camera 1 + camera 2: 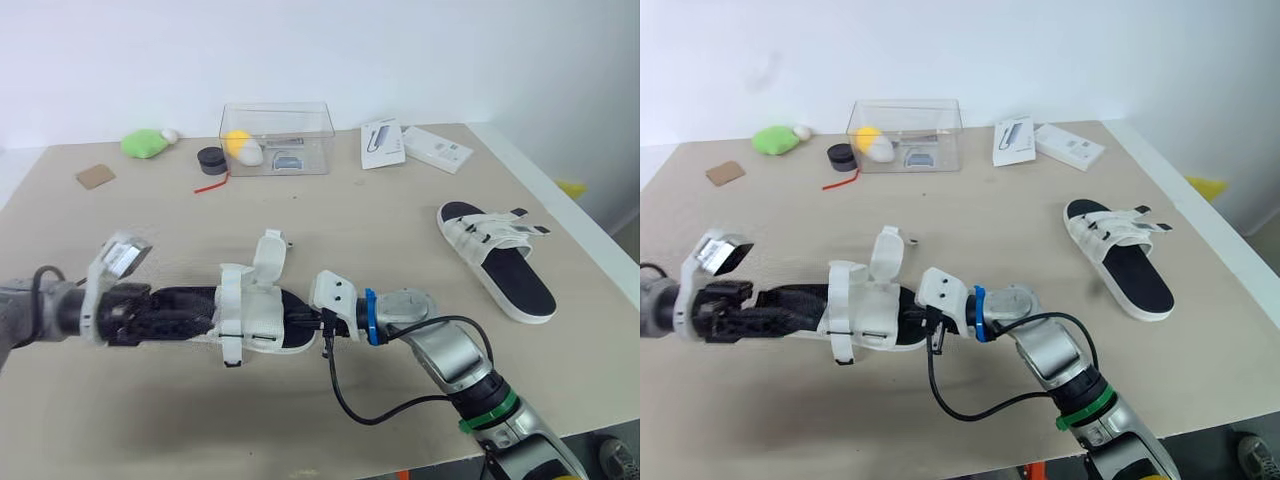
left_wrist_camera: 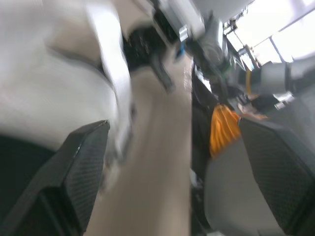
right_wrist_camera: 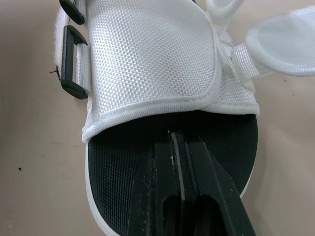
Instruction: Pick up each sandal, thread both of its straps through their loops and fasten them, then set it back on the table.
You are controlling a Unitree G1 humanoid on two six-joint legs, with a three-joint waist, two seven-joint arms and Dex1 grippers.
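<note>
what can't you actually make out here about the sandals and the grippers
- Left wrist view: blur, so whether the left gripper touches the near sandal is unclear.
- Eye views: the black insole blends with the tips of the right gripper.
- Right wrist view: the near sandal's heel and strap ends are cut off by the edges.
- Eye views: the far sandal has loops too small to tell if they are threaded.

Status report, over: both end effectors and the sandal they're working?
Left end effector open at near sandal's heel end. Right end effector shut over its toe end. One strap flipped up, unfastened. Second sandal lies apart.
</note>
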